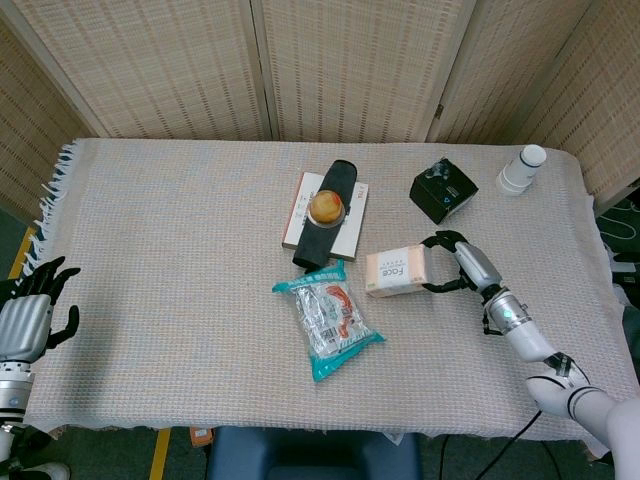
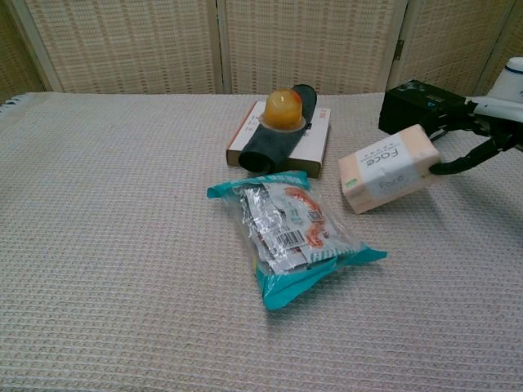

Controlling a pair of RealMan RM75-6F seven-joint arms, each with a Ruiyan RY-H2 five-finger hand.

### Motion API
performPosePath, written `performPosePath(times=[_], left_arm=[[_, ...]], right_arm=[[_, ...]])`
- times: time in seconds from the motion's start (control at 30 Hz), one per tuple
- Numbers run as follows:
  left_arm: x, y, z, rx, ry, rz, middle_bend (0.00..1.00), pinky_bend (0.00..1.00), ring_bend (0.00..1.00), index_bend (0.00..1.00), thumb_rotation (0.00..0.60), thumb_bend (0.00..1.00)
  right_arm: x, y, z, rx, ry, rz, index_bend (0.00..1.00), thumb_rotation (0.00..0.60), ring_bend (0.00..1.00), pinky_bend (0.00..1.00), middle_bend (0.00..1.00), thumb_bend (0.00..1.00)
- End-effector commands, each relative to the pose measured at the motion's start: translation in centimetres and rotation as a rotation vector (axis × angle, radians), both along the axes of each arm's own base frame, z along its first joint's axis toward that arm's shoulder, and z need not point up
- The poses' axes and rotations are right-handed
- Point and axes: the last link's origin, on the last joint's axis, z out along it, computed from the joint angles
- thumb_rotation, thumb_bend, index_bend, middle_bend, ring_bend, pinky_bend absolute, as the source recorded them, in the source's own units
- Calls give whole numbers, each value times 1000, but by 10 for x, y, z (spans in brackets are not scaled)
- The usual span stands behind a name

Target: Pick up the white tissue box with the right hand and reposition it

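Right hand (image 1: 462, 262) clamped on soft, rectangular white tissue box (image 1: 396, 271), long axis pointing away from fingers toward crinkly teal snack bag (image 1: 328, 317).

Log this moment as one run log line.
phase: repositioning | right hand grips tissue box | box low beside snack bag | left hand idle, open
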Motion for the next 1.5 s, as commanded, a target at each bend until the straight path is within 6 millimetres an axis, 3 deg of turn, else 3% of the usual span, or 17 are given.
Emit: performPosePath(times=[0.03, 0.23, 0.43, 0.6, 0.8, 0.93, 1.07, 1.17, 1.27, 1.37, 1.5], left_arm=[[0, 0, 0, 0, 1, 0, 0, 115, 0, 183, 600, 546], [0, 0, -1, -3, 2, 1, 0, 115, 0, 183, 600, 546], [0, 0, -1, -4, 4, 5, 0, 115, 0, 183, 600, 546], [0, 0, -1, -6, 5, 5, 0, 115, 0, 183, 600, 546], [0, 0, -1, -6, 7, 7, 0, 115, 0, 183, 600, 546], [0, 1, -2, -9, 4, 5, 0, 115, 0, 183, 600, 546], [1, 1, -4, -16, 5, 1, 0, 115, 0, 183, 600, 546], [1, 1, -6, -25, 8, 1, 0, 115, 0, 183, 600, 547], [1, 1, -8, -31, 11, 1, 0, 115, 0, 182, 600, 547], [1, 2, -8, -31, 12, 1, 0, 115, 0, 183, 600, 548], [1, 3, -9, -32, 16, -1, 0, 115, 0, 183, 600, 548]], right_arm=[[-3, 1, 4, 34, 51, -14, 351, 600, 182, 0, 457, 278], [-6, 2, 7, 50, 101, -27, 246, 600, 100, 0, 371, 273], [-5, 4, 13, 70, 176, -44, 2, 600, 0, 0, 162, 171], [-3, 7, 15, 94, 221, -60, 0, 600, 0, 0, 17, 98], [5, 17, 30, 102, 274, -55, 0, 600, 0, 0, 0, 54], [25, 42, 56, -30, 213, 27, 0, 600, 0, 0, 0, 48], [37, 97, 67, -293, 197, 179, 0, 600, 0, 0, 0, 45], [26, 136, 69, -401, 313, 197, 0, 600, 0, 0, 0, 45], [1, 161, 71, -408, 489, 140, 0, 600, 0, 0, 0, 45], [-28, 171, 81, -369, 635, 45, 0, 600, 0, 0, 0, 45], [-53, 174, 94, -339, 693, -68, 2, 600, 0, 0, 0, 46]])
